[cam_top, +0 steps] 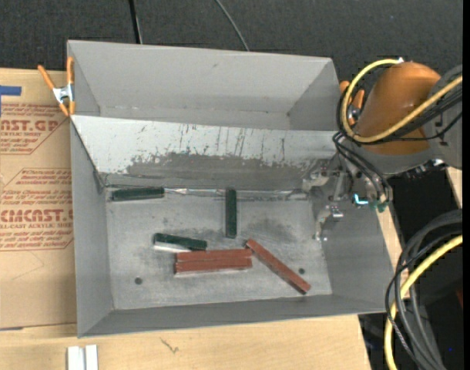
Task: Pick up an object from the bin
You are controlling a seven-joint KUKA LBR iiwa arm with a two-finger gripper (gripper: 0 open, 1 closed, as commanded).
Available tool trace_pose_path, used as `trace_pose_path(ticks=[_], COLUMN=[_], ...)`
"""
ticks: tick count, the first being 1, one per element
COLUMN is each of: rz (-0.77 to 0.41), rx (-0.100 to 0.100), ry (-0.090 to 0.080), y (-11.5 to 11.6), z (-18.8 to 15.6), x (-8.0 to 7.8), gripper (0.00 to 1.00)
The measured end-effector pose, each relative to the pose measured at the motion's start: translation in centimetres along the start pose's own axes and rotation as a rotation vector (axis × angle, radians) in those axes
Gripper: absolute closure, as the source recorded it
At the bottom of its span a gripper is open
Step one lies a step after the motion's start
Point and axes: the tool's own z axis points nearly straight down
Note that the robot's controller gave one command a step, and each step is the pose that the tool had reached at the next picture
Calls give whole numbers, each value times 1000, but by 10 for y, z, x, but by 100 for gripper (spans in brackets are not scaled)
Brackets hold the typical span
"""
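My pincer (326, 220) hangs by the bin's (219, 79) right wall, to the right of the slanted reddish stick (278, 267); whether it is open or closed, I cannot tell.

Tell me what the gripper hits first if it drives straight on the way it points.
Probably bare metal: the gripper points down at the bin floor by its right wall. The slanted reddish-brown stick, the nearest thing, lies apart, toward the view's left. Depth is unclear.
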Motion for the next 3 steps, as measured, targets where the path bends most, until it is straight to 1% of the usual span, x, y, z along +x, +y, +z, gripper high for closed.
trace_pose_path(ticks=[1, 2, 3], rz=[-1, -8, 4], rx=[1, 2, -1], ry=[-7, -12, 4], y=[0, 29, 37], z=[-5, 51, 69], x=[-2, 39, 37], gripper=[0, 0, 0])
